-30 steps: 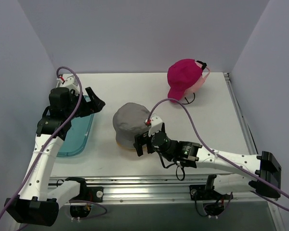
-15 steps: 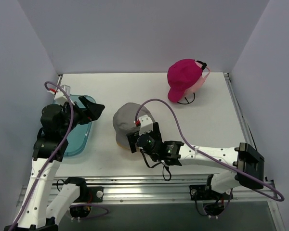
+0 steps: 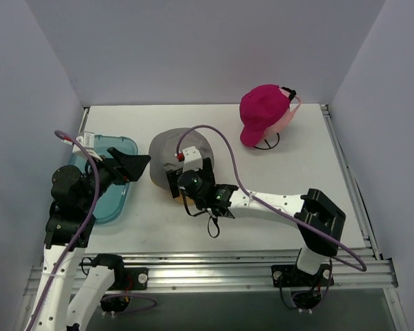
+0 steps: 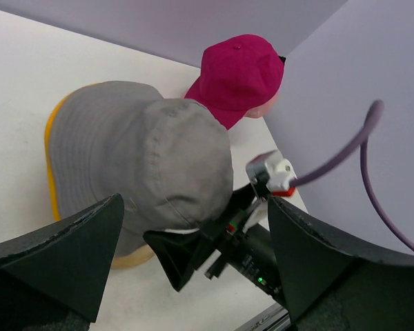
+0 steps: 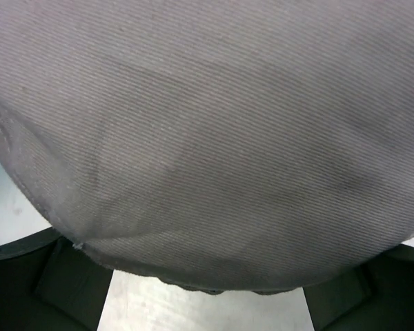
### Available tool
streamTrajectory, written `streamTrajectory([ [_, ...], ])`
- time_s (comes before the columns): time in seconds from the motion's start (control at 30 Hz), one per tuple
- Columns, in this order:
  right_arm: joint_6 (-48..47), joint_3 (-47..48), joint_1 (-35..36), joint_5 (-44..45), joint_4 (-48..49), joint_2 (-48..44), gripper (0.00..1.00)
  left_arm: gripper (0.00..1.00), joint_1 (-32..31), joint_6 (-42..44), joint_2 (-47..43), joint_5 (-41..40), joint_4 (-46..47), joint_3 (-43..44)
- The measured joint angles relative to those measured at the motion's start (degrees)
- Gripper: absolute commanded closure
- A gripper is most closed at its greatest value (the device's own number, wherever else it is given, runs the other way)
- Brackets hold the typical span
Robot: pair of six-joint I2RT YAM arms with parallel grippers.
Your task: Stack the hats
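Note:
The grey bucket hat [image 3: 167, 146] sits over the yellow bucket hat [image 4: 50, 153], of which only the brim shows. My right gripper [image 3: 186, 174] is open and pressed against the grey hat's near side; grey fabric [image 5: 207, 138] fills its view, and its fingers [image 5: 27, 276] stand wide at either side of the hat's edge. My left gripper [image 3: 131, 167] is open and empty, just left of this pair, which it faces [image 4: 193, 276]. At the back right, the magenta baseball cap [image 3: 261, 109] lies on the light pink baseball cap [image 3: 287, 119].
A translucent teal tray [image 3: 107, 196] lies at the left edge, under my left gripper. The right arm's purple cable [image 3: 221, 148] arches over the table's middle. White walls close in the back and both sides.
My right gripper has pushed the grey and yellow hats toward the back left. My left arm has drawn back toward the near edge, its gripper still open over the tray.

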Motion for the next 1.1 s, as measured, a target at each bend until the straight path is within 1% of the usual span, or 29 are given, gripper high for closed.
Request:
streamTrajectory([
  [0.17, -1.8, 7.3, -2.8, -0.7, 0.3, 6.5, 0.07, 0.06, 0.0, 0.3, -2.1, 0.2, -0.2, -0.7],
  [0.4, -4.3, 17.6, -5.6, -2.0, -1.5, 13.0, 0.07, 0.06, 0.0, 1.5, -3.4, -1.6, -0.6, -1.0],
  [0.6, -6.1, 20.7, -9.2, -6.3, -1.2, 15.0, 0.08, 0.06, 0.0, 1.5, -4.2, -2.9, -0.5, -3.1],
  [0.77, -7.6, 25.2, -12.1, -9.8, -2.0, 17.7, 0.08, 0.06, 0.0, 0.3, -2.5, -3.0, 1.4, -3.4],
  [0.93, -9.2, 24.8, -13.2, -13.0, -2.1, 17.1, 0.08, 0.05, -1.7, -1.1, -1.1, -3.1, 4.0, -5.5],
  [1.03, -9.4, 21.5, -13.2, -14.3, -3.5, 13.4, 0.08, 0.05, -4.9, -1.0, 1.1, -4.7, 4.3, -5.2],
  [1.1, -9.3, 18.5, -13.4, -15.5, -4.8, 9.4, 0.08, 0.05, -8.9, -0.3, 3.6, -7.6, 3.9, -3.8],
])
